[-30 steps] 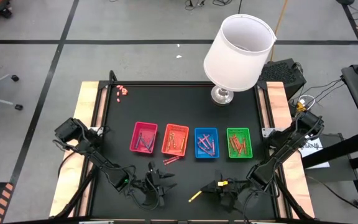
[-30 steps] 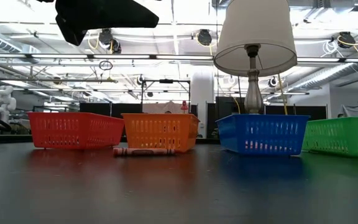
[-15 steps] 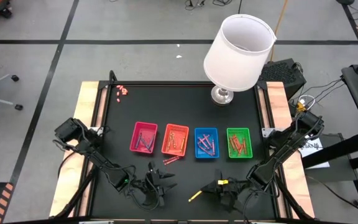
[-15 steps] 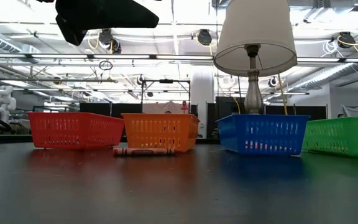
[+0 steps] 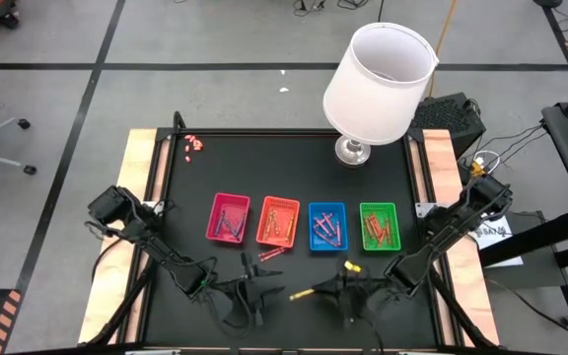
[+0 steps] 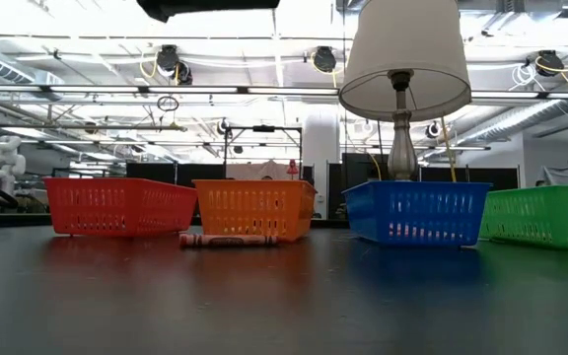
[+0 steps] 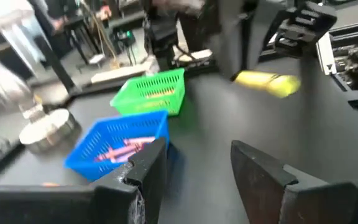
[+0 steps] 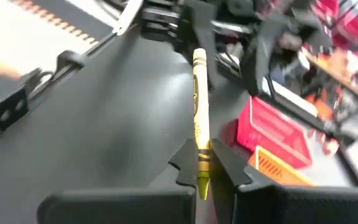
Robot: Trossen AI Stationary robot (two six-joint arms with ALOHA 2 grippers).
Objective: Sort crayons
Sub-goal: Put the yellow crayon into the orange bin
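My right gripper (image 5: pixel 323 288) is shut on a yellow crayon (image 5: pixel 303 294) near the table's near edge. My left gripper (image 5: pixel 272 290) is open and empty just left of it, and its fingers point toward the crayon, which also shows in the left wrist view (image 7: pixel 267 82). Red crayons (image 5: pixel 274 253) lie flat on the table in front of the orange tray (image 5: pixel 278 221); one also shows in the low view (image 6: pixel 227 240). The pink-red tray (image 5: pixel 228 218), blue tray (image 5: pixel 327 226) and green tray (image 5: pixel 379 226) stand in the same row and hold crayons. My right gripper pinches the yellow crayon between its two fingers near one end (image 8: pixel 201 163). The fingers come about level from the table's right and lie along the crayon. Most of the crayon (image 8: pixel 198 93) sticks out ahead of the fingertips toward the left gripper.
A lamp with a white shade (image 5: pixel 378 84) stands at the far right of the table, behind the blue tray. A cluster of tiny pink-red bits (image 5: pixel 194 144) lies at the far left corner. Wooden rails (image 5: pixel 142 187) run along the table's left and right sides.
My right gripper has carried the yellow crayon a little toward the table's far edge and left. My left gripper still points right, toward the crayon. The dark arm in the low view has moved up, nearly out of the picture.
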